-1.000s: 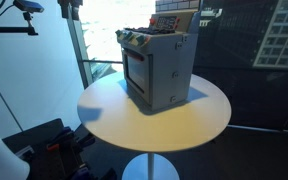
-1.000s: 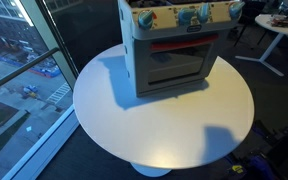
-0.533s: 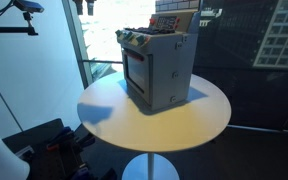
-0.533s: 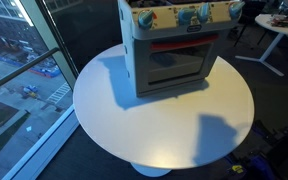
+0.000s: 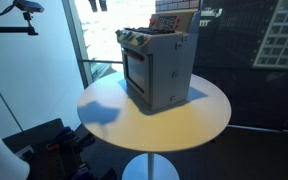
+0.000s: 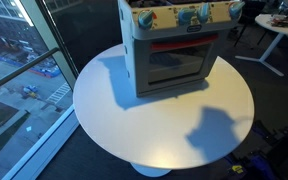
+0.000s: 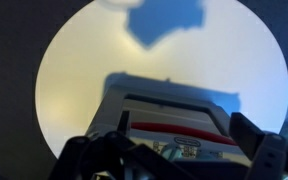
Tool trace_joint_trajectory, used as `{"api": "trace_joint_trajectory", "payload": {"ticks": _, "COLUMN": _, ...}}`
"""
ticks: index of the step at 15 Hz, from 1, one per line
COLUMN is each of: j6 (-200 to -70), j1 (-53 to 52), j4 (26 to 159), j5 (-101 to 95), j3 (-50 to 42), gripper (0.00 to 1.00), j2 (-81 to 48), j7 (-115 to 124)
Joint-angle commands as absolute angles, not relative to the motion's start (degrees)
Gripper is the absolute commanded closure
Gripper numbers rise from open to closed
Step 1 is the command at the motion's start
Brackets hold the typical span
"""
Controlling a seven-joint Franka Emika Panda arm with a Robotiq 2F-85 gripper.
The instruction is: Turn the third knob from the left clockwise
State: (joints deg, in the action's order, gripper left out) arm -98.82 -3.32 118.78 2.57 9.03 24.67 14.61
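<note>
Jaws of the gripper (image 7: 172, 148) stand wide apart and empty above the toy oven (image 7: 169, 108) on the round table (image 7: 69, 80).

Round white pedestal table (image 5: 199, 115), seen in both exterior views (image 6: 114, 120) and from my wrist view (image 7: 69, 70). Its top rests on a single central column with a round foot (image 5: 152, 168). The only object standing directly on it is a grey toy stove (image 5: 156, 70) with a glazed oven door, box-shaped and upright, set towards one edge of the top (image 6: 174, 55) (image 7: 169, 115). A dark shadow (image 6: 219, 130) falls on the bare surface in front of the stove.
</note>
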Motion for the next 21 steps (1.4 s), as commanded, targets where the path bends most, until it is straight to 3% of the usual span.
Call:
{"api": "trace_joint_trajectory", "payload": {"ticks": 1, "j6": -102.7, "j1": -2.6, "j4": 119.9, "j5": 0.4, "j3": 9.6, "gripper": 0.0, "j2": 25.3, "j7": 17.6}}
{"api": "trace_joint_trajectory", "payload": {"ticks": 21, "j6": -116.3, "j1": -2.1, "j4": 125.1, "j5": -2.4, "j3": 10.4, "gripper": 0.0, "j2": 24.3, "j7": 23.2}}
